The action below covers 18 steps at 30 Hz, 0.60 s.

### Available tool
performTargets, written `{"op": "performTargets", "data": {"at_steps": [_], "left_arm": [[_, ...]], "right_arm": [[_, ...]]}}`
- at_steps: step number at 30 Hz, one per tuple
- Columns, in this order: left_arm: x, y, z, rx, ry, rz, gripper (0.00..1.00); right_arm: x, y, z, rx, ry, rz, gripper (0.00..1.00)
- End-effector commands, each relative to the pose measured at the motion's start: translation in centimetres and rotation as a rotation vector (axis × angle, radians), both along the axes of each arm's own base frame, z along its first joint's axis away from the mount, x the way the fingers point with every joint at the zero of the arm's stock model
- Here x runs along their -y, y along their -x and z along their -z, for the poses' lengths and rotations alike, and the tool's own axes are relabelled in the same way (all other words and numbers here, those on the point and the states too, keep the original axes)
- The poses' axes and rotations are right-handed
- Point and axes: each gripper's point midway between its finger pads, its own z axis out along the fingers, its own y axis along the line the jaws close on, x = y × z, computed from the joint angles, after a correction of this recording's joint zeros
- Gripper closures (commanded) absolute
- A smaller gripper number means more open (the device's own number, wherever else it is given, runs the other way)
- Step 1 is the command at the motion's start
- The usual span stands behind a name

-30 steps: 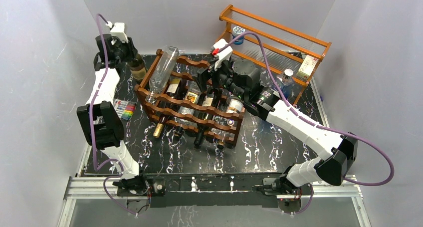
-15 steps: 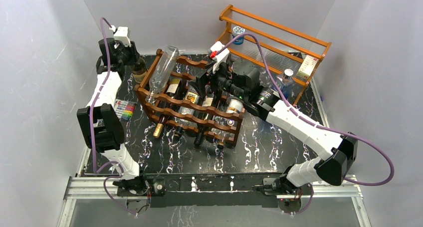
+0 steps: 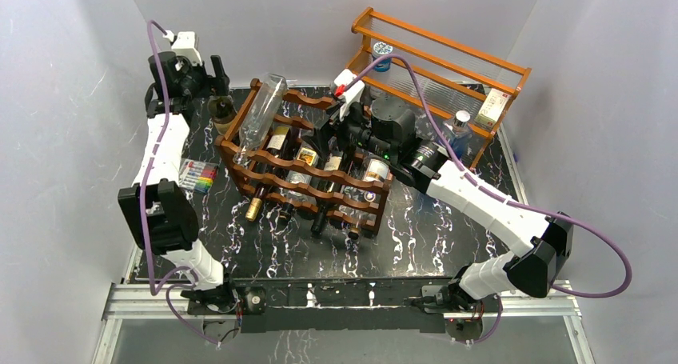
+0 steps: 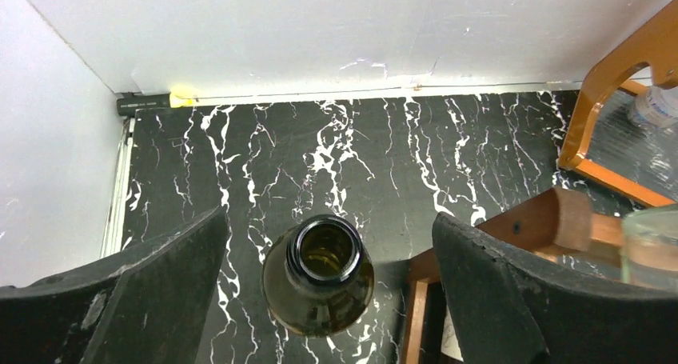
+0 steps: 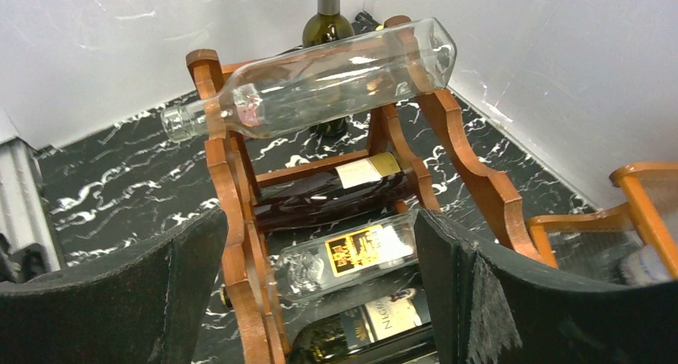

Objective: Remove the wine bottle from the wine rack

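Note:
A dark olive wine bottle [image 4: 320, 280] stands upright on the black marble table [image 4: 360, 164], mouth open, just beside the far left corner of the wine rack [image 3: 308, 172]. My left gripper [image 4: 328, 224] hovers straight above it, jaws open wide on either side of the neck without touching. In the top view the left gripper [image 3: 209, 76] sits above the wine bottle [image 3: 221, 110]. My right gripper [image 5: 320, 220] is open over the wine rack [image 5: 232, 188], above the labelled bottles lying in it. A clear empty bottle [image 5: 320, 80] lies tilted across the rack's top.
Several more bottles lie in the rack's slots [image 3: 320, 184]. A lighter orange shelf [image 3: 448, 56] stands at the back right with a blue-capped jar [image 3: 382, 54] and a small carton [image 3: 496, 104]. A pack of markers [image 3: 200, 174] lies left of the rack. White walls close in on three sides.
My left gripper was shut on the wine bottle's neck; now it has opened and lifted a little toward the back left, leaving the bottle standing. The right arm barely moved.

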Motion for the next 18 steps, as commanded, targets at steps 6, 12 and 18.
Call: {"op": "performTargets", "data": {"at_steps": [6,12,18], "left_arm": [[1.0,9.2,-7.8,0.005,0.153,-0.112,0.02],[2.9,15.6,-10.1,0.037,0.283,-0.139,0.02],[6.1,20.7,-8.9,0.030,0.391,-0.036,0.02]], "right_arm": [[0.3,-1.1,-2.6,0.370,0.109,-0.034,0.02],[-2.0,-1.8,-1.0,0.729,0.395,-0.221,0.02],[-4.0,-4.0,-1.5,0.956,0.554,-0.264,0.02]]}}
